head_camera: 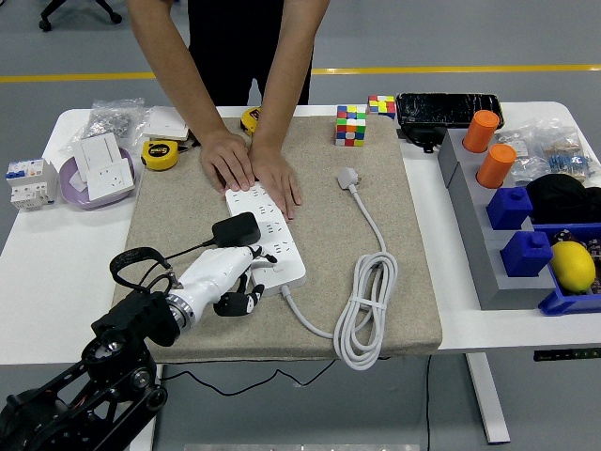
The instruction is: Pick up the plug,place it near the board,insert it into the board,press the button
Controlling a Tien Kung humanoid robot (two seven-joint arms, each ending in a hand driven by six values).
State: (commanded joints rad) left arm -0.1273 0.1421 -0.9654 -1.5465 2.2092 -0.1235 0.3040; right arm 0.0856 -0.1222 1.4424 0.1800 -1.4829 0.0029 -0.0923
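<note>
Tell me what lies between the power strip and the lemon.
In the head view, the white cable, coiled on the mat, lies between the power strip and lemon, then bare table and the grey block with blue blocks on it.

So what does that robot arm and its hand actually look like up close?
The left arm is black, built of chunky jointed segments, with a silver ring at the wrist and a black cable looping beside it. The left hand has a white back and black fingers.

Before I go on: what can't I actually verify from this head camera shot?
- Black plug: prong seating in the power strip not visible.
- Strip's button: under the left hand or too small.
- Strip's far end: covered by the person's hands.
- Right arm: out of frame.
</note>
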